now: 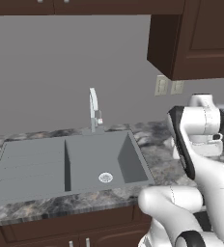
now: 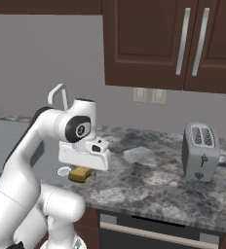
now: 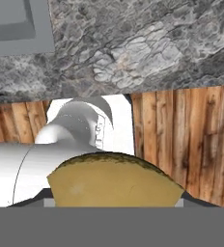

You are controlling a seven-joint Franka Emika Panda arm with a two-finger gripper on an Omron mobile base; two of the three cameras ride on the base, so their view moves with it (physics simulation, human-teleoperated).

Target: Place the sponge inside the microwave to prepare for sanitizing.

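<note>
— Looking from the right, I see the sponge (image 2: 81, 173) tucked under the white hand, over the marble desk (image 2: 149, 180) by the sink's edge. A toaster (image 2: 200, 151) stands well off to the side.

— From the left, the arm blocks that; I get the grey sink (image 1: 70, 164) and faucet (image 1: 93, 113) instead.

— And the fingers?

— Spread partway, closed on the sponge (image 3: 115, 181); up close it sits between them at the bottom of the hand view, desk (image 3: 133, 53) and wooden floor (image 3: 186, 140) beyond.

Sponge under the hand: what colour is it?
Mustard yellow. The sponge shows best in the hand view, close up; it also shows in the right base view.
</note>
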